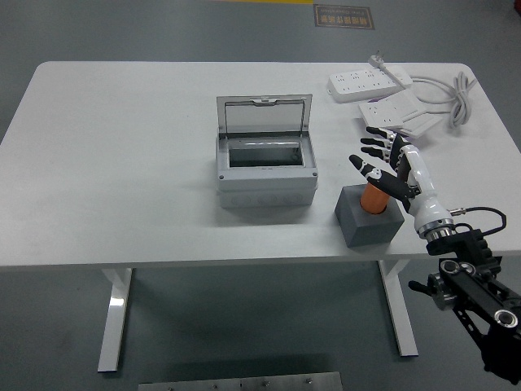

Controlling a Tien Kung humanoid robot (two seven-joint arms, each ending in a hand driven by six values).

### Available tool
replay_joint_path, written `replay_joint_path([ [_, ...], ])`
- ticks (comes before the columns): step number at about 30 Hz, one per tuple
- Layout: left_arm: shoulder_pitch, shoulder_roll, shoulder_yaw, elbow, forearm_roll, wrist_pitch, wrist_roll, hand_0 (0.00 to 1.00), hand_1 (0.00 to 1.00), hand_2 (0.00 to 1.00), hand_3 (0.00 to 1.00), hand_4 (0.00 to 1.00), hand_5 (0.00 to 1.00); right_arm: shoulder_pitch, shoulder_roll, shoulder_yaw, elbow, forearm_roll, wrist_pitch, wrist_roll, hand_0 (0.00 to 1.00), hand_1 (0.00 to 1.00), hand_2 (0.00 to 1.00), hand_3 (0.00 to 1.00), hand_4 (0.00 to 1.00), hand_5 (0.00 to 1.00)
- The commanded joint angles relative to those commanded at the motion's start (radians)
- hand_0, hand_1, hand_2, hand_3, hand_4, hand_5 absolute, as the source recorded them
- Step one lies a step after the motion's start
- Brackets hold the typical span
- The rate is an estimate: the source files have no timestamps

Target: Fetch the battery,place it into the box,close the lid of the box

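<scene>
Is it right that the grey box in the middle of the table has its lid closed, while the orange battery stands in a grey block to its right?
Not quite. The head view shows the box with its lid open, standing up at the back. The battery does stand in the grey block to its right.

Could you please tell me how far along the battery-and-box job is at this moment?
Nothing is finished yet. The box stands with its lid raised. The orange battery still sits in its grey holder; the right hand is over it, fingers spread, not gripping. Left: grasp it, put it in the box, close the lid.
</scene>
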Motion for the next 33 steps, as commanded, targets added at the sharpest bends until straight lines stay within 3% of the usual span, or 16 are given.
replay_joint_path([
  [10, -0.004, 0.000, 0.000, 0.001, 0.001, 0.001, -0.003, 0.458, 0.643, 0.629, 0.666, 0.799, 0.943, -0.004, -0.007, -0.015, -0.004, 0.006, -0.008, 0.011, 0.770, 0.694, 0.686, 0.789, 0.916, 0.320],
  [21, -0.005, -0.001, 0.003, 0.004, -0.003, -0.001, -0.010, 0.450, 0.643, 0.630, 0.665, 0.794, 0.939, -0.002, 0.002, -0.042, -0.052, 0.034, -0.040, 0.045, 0.750, 0.675, 0.666, 0.771, 0.915, 0.323],
  [33, -0.010, 0.000, 0.005, 0.007, -0.005, -0.003, -0.017, 0.448, 0.643, 0.630, 0.663, 0.791, 0.930, 0.011, 0.016, -0.103, -0.089, 0.100, -0.147, 0.153, 0.705, 0.618, 0.622, 0.701, 0.902, 0.335],
])
